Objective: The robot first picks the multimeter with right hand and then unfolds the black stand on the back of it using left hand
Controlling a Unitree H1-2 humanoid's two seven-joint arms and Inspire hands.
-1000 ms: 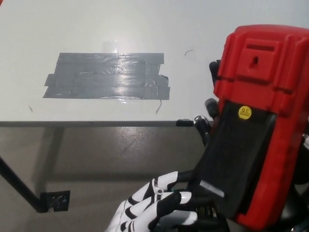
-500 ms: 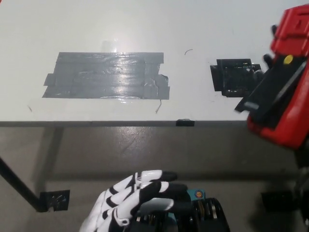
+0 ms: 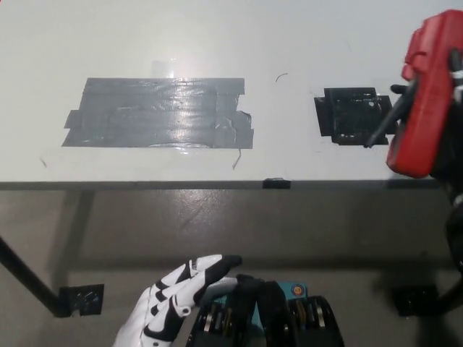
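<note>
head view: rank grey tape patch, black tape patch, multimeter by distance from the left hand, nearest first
From the left hand, low at picture left:
1. Grey tape patch, on the table, above the hand.
2. Black tape patch, on the table, right.
3. Multimeter, far right edge.

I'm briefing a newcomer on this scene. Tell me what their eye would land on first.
First the red multimeter, held up at the right edge over the white table, its black stand swung out toward the left. Next the wide grey tape patch on the table's left half and a smaller black patch near the meter. The white left hand rests low at the bottom, holding nothing.
</note>
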